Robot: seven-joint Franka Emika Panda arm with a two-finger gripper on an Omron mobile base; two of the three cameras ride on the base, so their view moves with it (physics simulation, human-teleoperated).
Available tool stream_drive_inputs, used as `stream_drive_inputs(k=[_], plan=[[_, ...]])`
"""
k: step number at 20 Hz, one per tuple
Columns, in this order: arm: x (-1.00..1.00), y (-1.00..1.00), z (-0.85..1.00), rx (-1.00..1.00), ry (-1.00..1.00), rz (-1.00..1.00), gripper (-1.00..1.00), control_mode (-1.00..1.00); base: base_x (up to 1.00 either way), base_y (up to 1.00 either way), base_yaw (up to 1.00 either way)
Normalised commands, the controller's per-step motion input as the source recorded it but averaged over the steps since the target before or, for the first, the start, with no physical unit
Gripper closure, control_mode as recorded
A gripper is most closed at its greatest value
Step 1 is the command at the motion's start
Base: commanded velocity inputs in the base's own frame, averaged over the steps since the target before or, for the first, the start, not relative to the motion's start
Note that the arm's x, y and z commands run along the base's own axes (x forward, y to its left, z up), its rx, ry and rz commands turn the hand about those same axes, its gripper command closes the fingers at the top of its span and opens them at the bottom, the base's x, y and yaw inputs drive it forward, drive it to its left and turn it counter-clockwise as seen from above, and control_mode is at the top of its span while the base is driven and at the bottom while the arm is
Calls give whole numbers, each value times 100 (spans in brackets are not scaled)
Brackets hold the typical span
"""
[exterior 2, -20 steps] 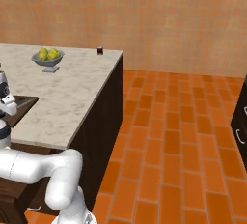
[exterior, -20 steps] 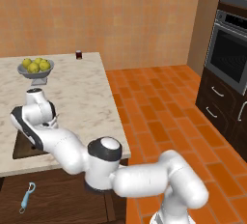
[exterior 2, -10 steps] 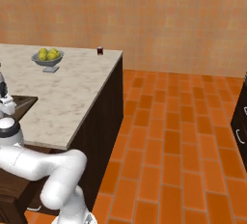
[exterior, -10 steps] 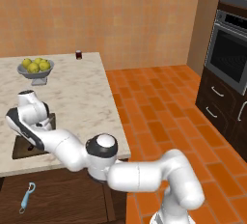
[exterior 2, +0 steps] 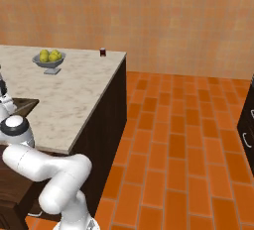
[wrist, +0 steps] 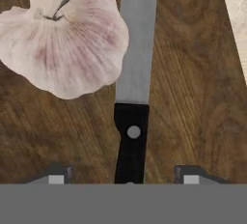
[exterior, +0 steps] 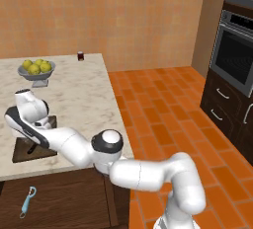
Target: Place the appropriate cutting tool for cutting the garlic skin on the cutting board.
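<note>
Knife (wrist: 134, 68): lies flat on the board (wrist: 193, 97), silver blade running up the hand view, black handle toward the fingertips. The blade passes just beside the garlic (wrist: 62, 39); whether they touch cannot be told.

Gripper (wrist: 124, 177): fingertips (wrist: 55, 177) stand wide apart, one on each side of the handle, gripping nothing (the handle sits free in the gap).

Arm: in the left base view it has swung further left over the last second and now hangs low over the board (exterior: 22, 151) at the counter's (exterior: 79, 95) near edge.

Judgement: with the fingers spread and the knife resting on wood, the placing looks done; only lifting clear without nudging the knife remains.

Also present: fruit bowl (exterior: 36, 70) far back on the counter; peeler (exterior: 27, 204) below the counter's edge, untouched.
</note>
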Motion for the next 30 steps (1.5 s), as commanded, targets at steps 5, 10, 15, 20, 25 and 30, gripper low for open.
stream_drive_inputs(k=[5, 10, 15, 20, 25, 30], plan=[[-50, -32, 44, 0, -1, 4, -100, -100, 0, 0, 0], [-70, -95, 36, 2, -3, 0, -100, -100, 0, 0, 0], [-81, -100, 15, 4, -24, -6, -100, -100, 0, 0, 0], [-61, -100, 2, 8, -42, -11, -100, -100, 0, 0, 0], [-36, -100, 15, 23, -33, -12, -100, -100, 0, 0, 0], [-90, -100, 42, 35, -16, -3, -100, -100, 0, 0, 0]])
